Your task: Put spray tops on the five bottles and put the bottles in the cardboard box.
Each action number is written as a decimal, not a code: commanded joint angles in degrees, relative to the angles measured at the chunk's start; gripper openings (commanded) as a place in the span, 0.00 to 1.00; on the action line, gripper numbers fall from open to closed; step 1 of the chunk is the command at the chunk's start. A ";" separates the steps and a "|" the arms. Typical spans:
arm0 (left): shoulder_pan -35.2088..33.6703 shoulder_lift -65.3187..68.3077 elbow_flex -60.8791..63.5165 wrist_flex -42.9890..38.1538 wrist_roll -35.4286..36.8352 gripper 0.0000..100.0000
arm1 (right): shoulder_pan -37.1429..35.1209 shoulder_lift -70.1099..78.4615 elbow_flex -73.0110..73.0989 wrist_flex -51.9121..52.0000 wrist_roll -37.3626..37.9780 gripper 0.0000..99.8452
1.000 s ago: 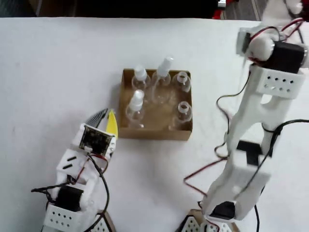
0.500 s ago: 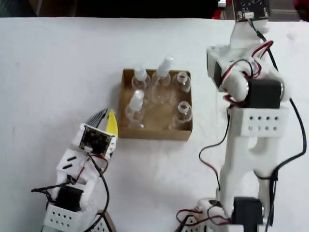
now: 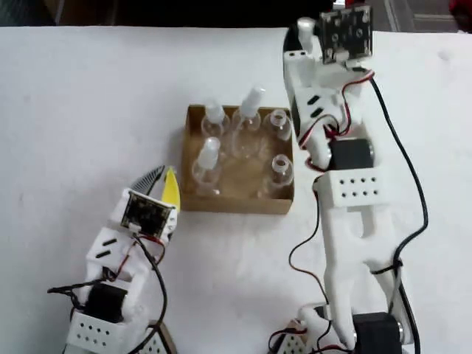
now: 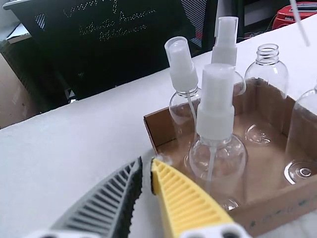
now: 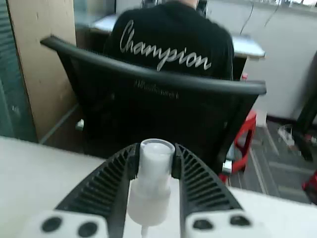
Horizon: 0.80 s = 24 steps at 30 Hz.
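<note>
Clear plastic bottles (image 3: 281,171) — five of them — stand upright inside the shallow brown cardboard box (image 3: 236,203) in the middle of the white table (image 3: 88,96). Three of them wear fitted white spray tops (image 4: 215,101): two along the box's far wall and one at its near left. The two bottles on the box's right side have open necks.

The right gripper (image 5: 154,148) hangs beyond the box's far right corner, near the table's far edge. Its black ribbed fingers are clamped on a loose white spray top (image 5: 151,183), one on each side.

The left gripper (image 3: 162,179) — one grey finger, one yellow — sits low just beside the box's near left corner. Its fingers are pressed together with nothing between them.
</note>
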 commanded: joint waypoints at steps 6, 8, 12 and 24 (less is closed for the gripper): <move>0.57 -1.01 -0.18 -1.41 -0.70 0.03 | -0.84 -2.07 14.51 -37.32 -0.62 0.02; 0.66 -1.01 -0.18 -1.49 -0.79 0.03 | -0.92 -2.33 15.12 -37.49 -0.62 0.02; 0.66 -1.01 -0.26 -1.49 -0.79 0.03 | -2.15 -4.62 17.05 -37.58 -0.62 0.02; 0.66 -1.01 -0.26 -1.49 -0.79 0.03 | -5.76 -17.80 29.89 -37.76 -0.62 0.02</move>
